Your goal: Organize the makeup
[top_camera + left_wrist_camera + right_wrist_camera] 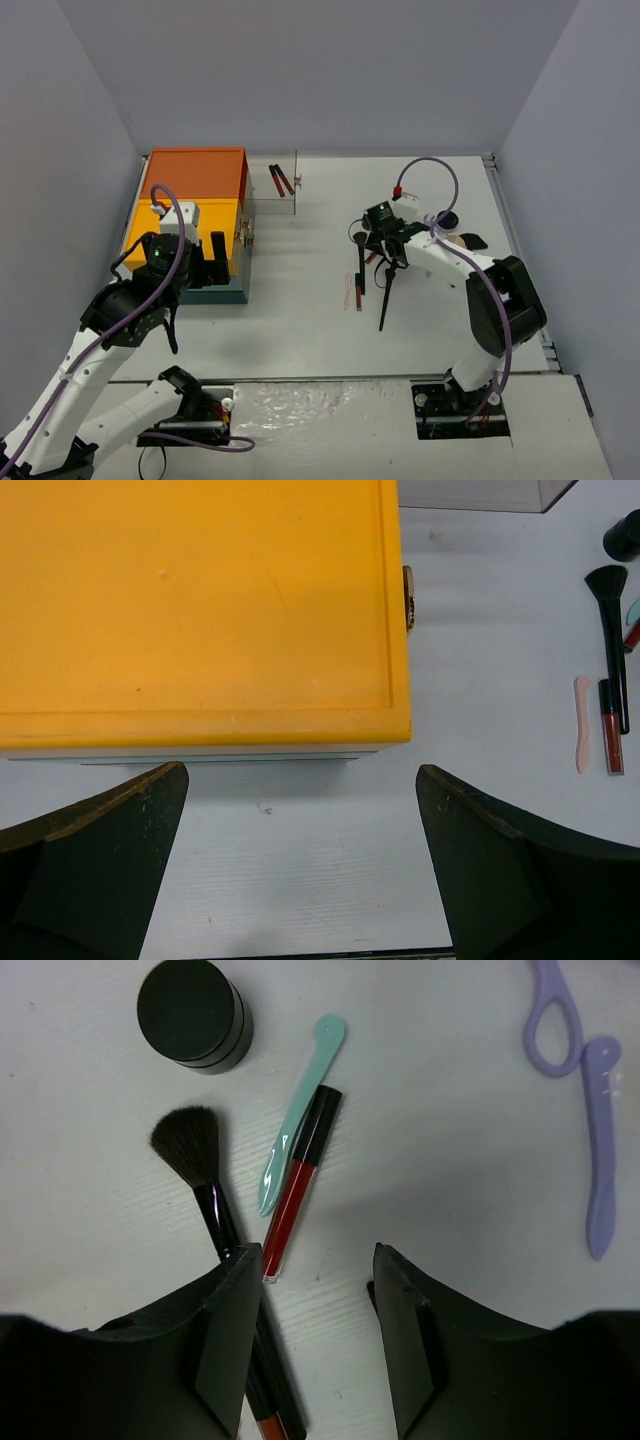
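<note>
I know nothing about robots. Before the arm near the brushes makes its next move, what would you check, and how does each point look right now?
1. Right gripper open and empty: ok, nothing sits between its jaws.
2. Lip gloss tube centred between the jaws: not ok, its near end lies by one finger.
3. Neighbours clear of the tube: not ok, the teal spatula lies against it, and the brush handle runs under that finger.
4. Left gripper out of the way: ok, open, empty, beside the yellow-topped box.
5. Box open to receive makeup: cannot tell.
</note>
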Robot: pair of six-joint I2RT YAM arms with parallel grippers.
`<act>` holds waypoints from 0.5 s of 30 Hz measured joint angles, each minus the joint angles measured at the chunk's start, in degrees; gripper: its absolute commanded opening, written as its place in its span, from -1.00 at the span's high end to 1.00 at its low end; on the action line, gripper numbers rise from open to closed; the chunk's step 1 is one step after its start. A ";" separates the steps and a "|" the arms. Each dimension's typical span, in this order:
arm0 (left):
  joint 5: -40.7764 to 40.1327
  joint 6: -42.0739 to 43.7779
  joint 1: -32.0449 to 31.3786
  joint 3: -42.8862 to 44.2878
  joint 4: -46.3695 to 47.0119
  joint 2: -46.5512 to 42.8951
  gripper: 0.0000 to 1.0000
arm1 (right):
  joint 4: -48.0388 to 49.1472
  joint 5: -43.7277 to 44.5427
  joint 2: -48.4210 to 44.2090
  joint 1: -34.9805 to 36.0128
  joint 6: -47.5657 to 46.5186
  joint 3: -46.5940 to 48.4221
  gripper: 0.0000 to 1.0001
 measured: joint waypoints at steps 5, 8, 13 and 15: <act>0.41 -0.07 0.00 -0.27 0.10 -0.15 -0.94 | 2.57 -1.18 5.24 0.00 2.44 0.01 0.14; 0.46 -0.23 0.00 -0.40 0.04 -0.72 -0.94 | 3.49 -1.36 7.50 0.00 3.44 0.03 0.18; 0.37 -0.45 0.00 -0.42 -0.19 -1.73 -0.94 | 5.43 -1.43 10.07 0.00 4.62 0.02 0.23; 0.35 -0.46 0.00 -0.42 -0.20 -2.03 -0.94 | 6.60 -1.35 10.30 0.00 4.95 0.01 0.29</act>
